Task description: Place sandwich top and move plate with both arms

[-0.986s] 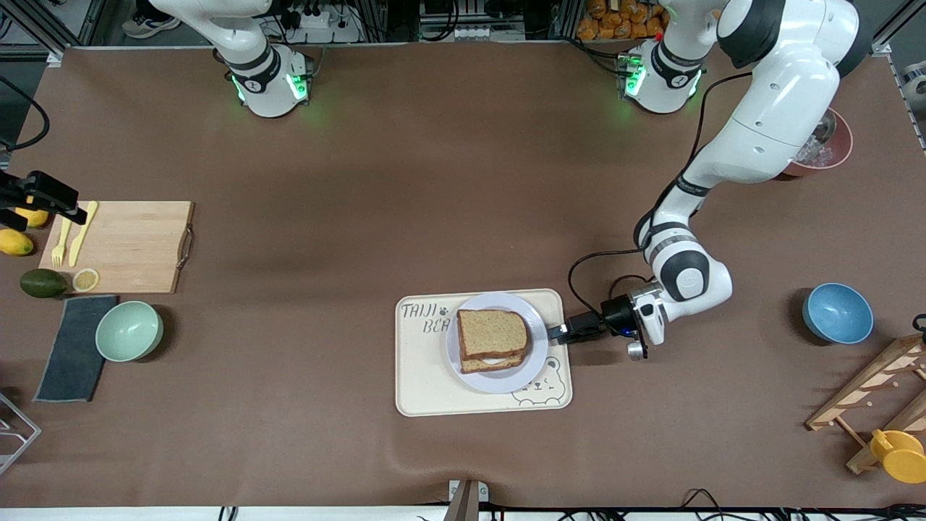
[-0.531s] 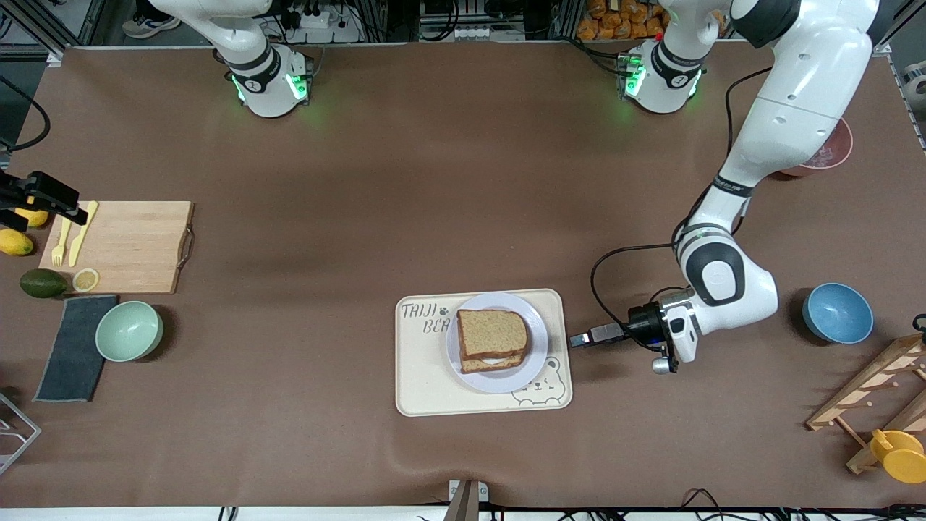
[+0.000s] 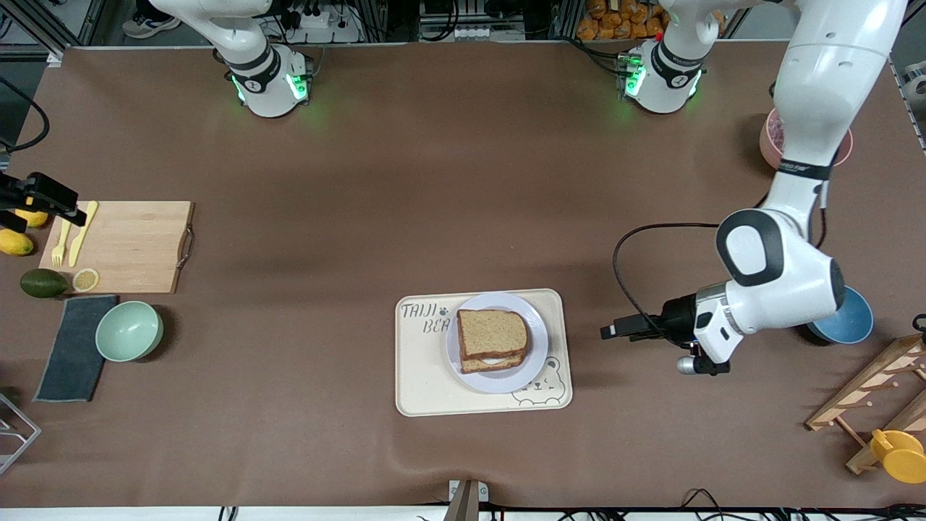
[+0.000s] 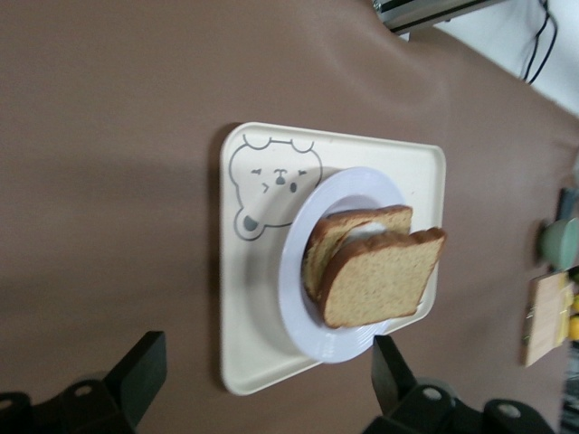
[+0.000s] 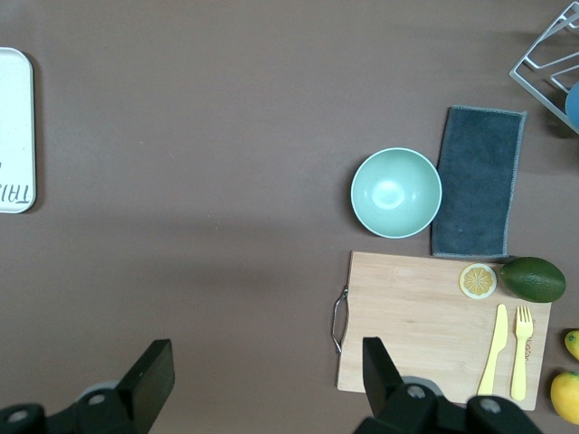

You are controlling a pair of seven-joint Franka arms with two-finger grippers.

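The sandwich top (image 3: 490,333) lies on the stacked sandwich on the plate (image 3: 539,325), which sits on a cream bear tray (image 3: 419,376). My left gripper (image 3: 609,331) is open and empty over bare table, a short way off the tray toward the left arm's end. In the left wrist view the sandwich top (image 4: 380,289), the plate (image 4: 298,298) and the tray (image 4: 262,334) lie ahead of the left gripper (image 4: 267,366), with nothing between its fingers. My right gripper (image 3: 69,206) waits open above the cutting board; the right wrist view shows the right gripper (image 5: 262,371) empty.
A cutting board (image 3: 130,246) with yellow cutlery, a green bowl (image 3: 129,331) and a dark cloth (image 3: 72,347) sit at the right arm's end. A blue bowl (image 3: 854,322), a pink bowl (image 3: 768,137), a wooden rack (image 3: 868,391) and a yellow cup (image 3: 901,456) sit at the left arm's end.
My left gripper has drawn back from the plate's rim toward the left arm's end of the table, still open. The sandwich, plate and right arm have not moved.
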